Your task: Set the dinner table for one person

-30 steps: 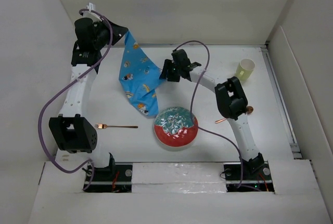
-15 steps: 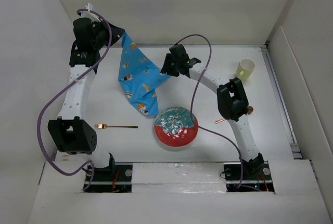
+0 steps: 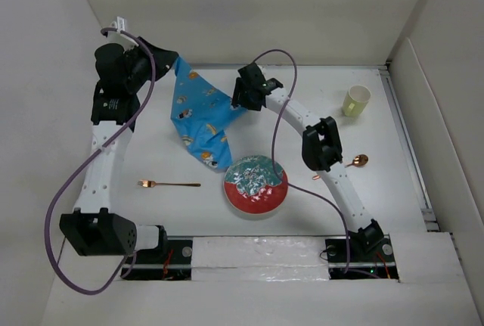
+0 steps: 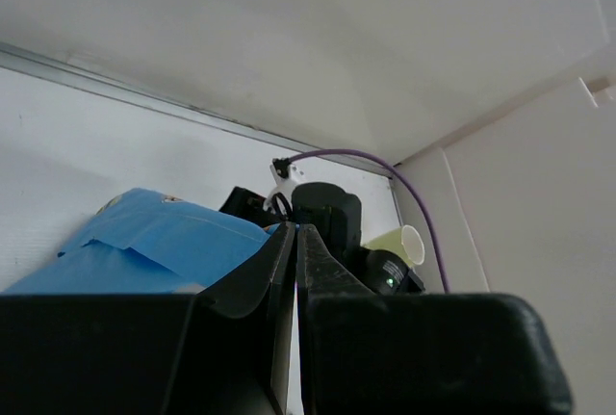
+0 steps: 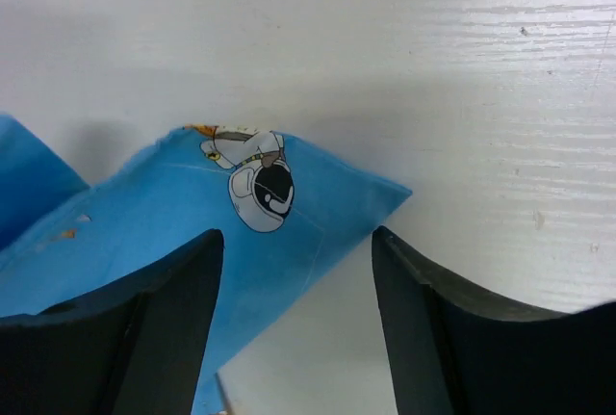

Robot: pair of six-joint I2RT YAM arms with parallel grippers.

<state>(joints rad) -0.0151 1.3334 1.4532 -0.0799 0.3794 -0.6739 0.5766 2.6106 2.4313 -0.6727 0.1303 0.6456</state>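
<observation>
The blue cloth (image 3: 203, 118) is draped over the far left of the white tabletop (image 3: 393, 190), its long axis running from the left tool (image 3: 172, 55), clamped on the raised far corner, toward the plate (image 3: 255, 184). The free right corner lies just under the right tool (image 3: 239, 104), whose fingers (image 5: 144, 338) are seen apart in its wrist view, a gap hidden from the top view

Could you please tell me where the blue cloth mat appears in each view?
Top external: the blue cloth mat, upper left of centre, beyond the plate.
Left wrist: the mat at lower left, beside the shut left fingers.
Right wrist: left and lower centre, one corner between the right fingers.
Shared landmark: the white dinner table beneath it.
</observation>
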